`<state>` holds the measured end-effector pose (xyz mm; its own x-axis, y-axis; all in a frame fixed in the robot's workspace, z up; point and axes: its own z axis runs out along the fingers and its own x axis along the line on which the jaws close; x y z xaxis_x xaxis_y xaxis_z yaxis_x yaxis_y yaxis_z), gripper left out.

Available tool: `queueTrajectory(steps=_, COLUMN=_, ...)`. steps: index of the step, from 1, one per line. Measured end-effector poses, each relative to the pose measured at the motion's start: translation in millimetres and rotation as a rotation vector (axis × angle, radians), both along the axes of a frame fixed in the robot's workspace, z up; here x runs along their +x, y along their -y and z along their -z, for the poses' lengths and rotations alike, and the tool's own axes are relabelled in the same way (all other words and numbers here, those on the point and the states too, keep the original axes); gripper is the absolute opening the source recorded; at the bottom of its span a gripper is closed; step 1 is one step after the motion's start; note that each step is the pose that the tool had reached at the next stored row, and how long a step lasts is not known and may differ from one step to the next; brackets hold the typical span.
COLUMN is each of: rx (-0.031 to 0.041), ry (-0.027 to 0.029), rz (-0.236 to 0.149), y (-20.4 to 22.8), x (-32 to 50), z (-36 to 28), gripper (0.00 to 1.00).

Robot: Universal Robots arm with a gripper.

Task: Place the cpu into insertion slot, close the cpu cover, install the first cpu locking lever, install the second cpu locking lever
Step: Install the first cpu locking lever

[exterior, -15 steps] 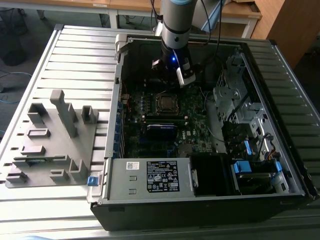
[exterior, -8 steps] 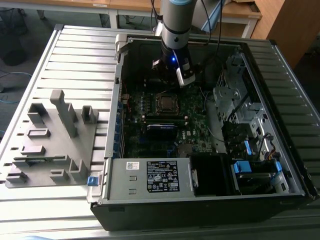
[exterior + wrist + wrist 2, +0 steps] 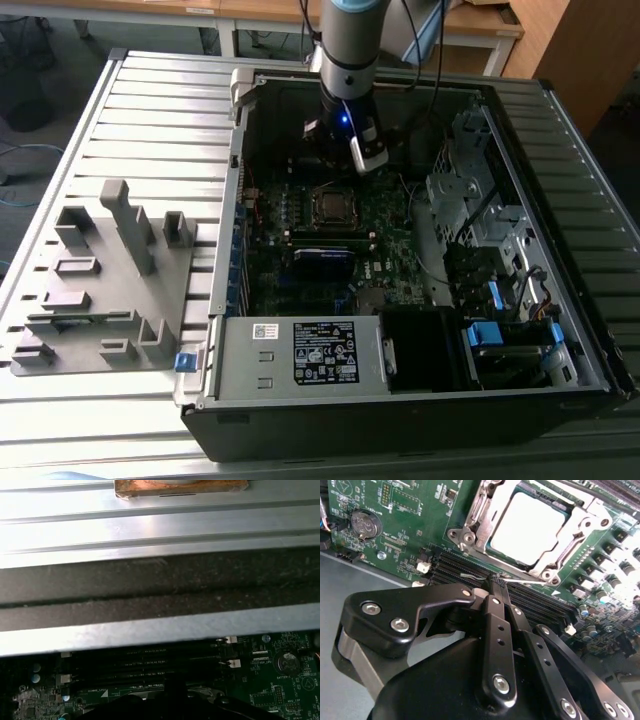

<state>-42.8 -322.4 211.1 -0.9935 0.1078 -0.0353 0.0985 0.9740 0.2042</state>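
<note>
Matte black gripper [image 3: 495,582], fingers closed together, tips at a thin wire lever [image 3: 470,575] beside the pale square cpu [image 3: 527,527], framed by the silvery cpu cover [image 3: 587,520].

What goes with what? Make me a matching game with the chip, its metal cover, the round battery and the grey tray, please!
Things:
1. cpu
2. cpu cover
3. round battery
4. grey tray

Descriptions:
A. silvery frame lying around the chip's edges
B. outside the computer case, at the exterior view's left
C. pale square face, sitting in the socket
D. on the green board, apart from the socket

Pairs: 1-C, 2-A, 3-D, 4-B
</note>
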Motion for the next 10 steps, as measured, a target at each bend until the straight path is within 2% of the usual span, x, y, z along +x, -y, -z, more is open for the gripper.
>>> queueTrajectory(steps=3, rx=0.0019, ry=0.0062, rz=0.004, y=0.0, x=-0.6, z=1.0, gripper=0.11)
queueTrajectory(steps=5, rx=0.0048, ry=0.0130, rz=0.014, y=0.1, x=-0.7, z=2.4, gripper=0.11)
queueTrajectory(steps=10, rx=0.0086, ry=0.0156, rz=0.041, y=0.1, x=-0.8, z=3.3, gripper=0.11)
